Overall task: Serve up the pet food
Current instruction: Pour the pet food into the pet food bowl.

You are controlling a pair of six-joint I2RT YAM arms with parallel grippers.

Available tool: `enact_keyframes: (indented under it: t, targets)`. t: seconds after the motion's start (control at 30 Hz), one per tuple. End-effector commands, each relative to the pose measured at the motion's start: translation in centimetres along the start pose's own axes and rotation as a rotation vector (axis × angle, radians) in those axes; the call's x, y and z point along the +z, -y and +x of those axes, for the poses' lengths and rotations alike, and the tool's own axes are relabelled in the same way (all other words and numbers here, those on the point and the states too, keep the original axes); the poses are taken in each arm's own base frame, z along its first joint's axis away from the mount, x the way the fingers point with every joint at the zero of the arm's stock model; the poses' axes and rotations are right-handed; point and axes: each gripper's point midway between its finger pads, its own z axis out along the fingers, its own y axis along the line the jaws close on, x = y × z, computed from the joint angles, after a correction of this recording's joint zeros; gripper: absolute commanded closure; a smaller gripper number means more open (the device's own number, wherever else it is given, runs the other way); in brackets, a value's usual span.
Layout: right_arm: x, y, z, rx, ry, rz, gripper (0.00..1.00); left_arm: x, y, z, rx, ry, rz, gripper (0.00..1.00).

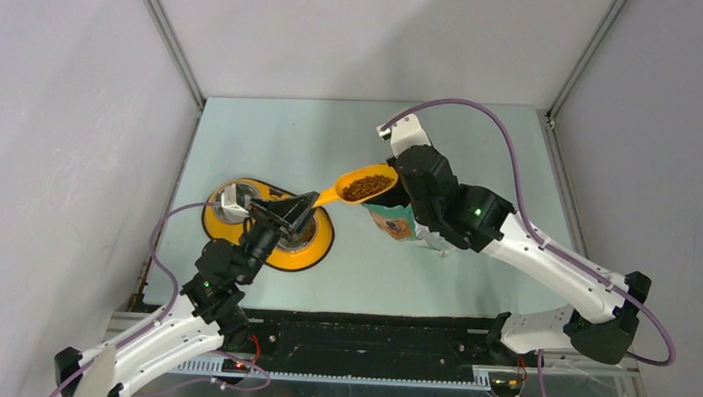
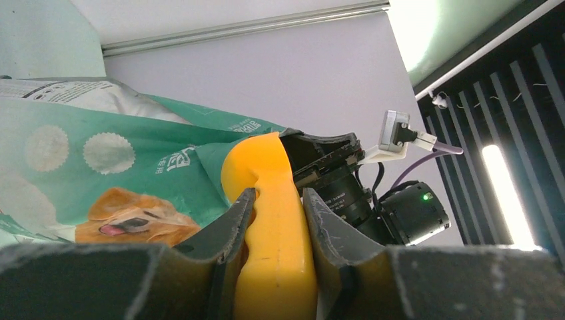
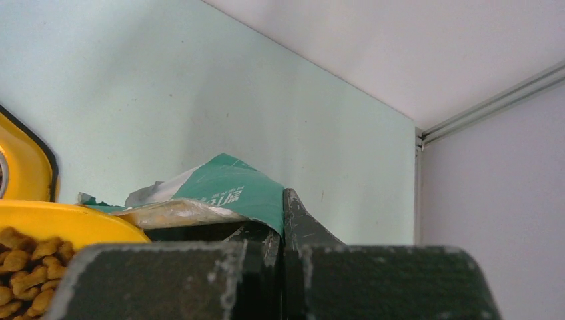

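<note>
Left claw (image 2: 278, 200) clamps the orange scoop (image 1: 330, 195) by its handle, with kibble (image 1: 366, 187) heaped inside, aloft between dog-food bag (image 3: 226, 187) and yellow feeder (image 1: 317, 248). Right claw (image 3: 283, 220) pinches the bag's top shut-tight. Mid-carry, seemingly; next, swing over a bowl and tip gently.

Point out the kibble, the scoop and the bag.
kibble (image 1: 366, 187), top view, middle of the heap.
scoop (image 2: 276, 257), left wrist view, its handle.
bag (image 2: 66, 180), left wrist view, printed front.
</note>
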Motion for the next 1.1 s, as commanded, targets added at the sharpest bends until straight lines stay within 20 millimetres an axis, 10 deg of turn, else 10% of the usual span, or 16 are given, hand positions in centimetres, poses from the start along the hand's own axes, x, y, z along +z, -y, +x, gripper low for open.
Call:
enact_keyframes:
  t: [0.0, 0.47, 1.07]
  targets:
    - [-3.4, 6.4, -6.2, 0.357, 0.214, 0.129, 1.0, 0.1, 1.5, -1.0, -0.047, 0.044, 0.065, 1.0]
    - [-4.2, 7.7, -4.6, 0.415, 0.197, 0.166, 1.0, -2.1, 3.0, -3.9, -0.001, 0.163, 0.072, 1.0]
    - [-3.4, 8.1, -3.7, 0.392, 0.17, 0.201, 1.0, -10.6, -5.6, -11.0, 0.119, 0.457, -0.321, 1.0]
